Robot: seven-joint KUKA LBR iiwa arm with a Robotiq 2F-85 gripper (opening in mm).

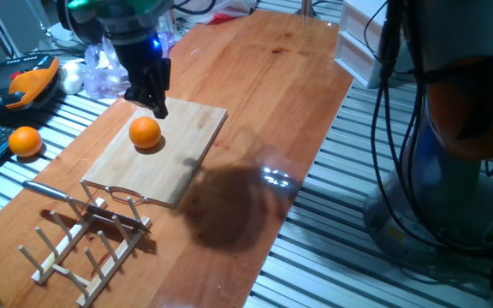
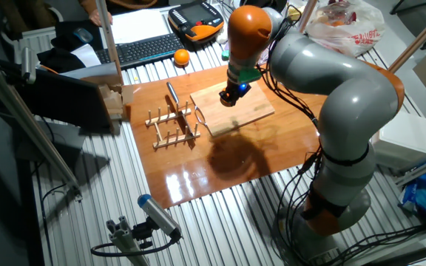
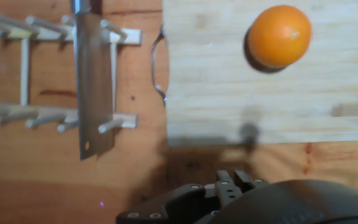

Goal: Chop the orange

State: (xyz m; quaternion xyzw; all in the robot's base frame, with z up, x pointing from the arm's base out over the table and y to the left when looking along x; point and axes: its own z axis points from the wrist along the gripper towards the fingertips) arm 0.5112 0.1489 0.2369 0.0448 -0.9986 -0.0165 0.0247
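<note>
One gripper [image 1: 156, 101], empty, hanging over the cutting board's [image 1: 191, 141] far edge

Finger gap: nearly closed. Going out from the hand: the orange [image 1: 145, 133] sits whole on the board, well out from the fingers on the side away from the rack; the knife [image 3: 94, 87] rests in the wooden rack [image 1: 84, 235] beyond the board's handle end, blade running parallel to that end

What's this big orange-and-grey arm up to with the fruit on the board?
The arm's gripper hangs over the far edge of a wooden cutting board, holding nothing that I can see. A whole orange sits uncut on the board. The knife rests in a small wooden rack beside the board, untouched. A second orange lies off to the side, on the slatted surface near a keyboard. So the chopping has not started; nothing is gripped yet.
</note>
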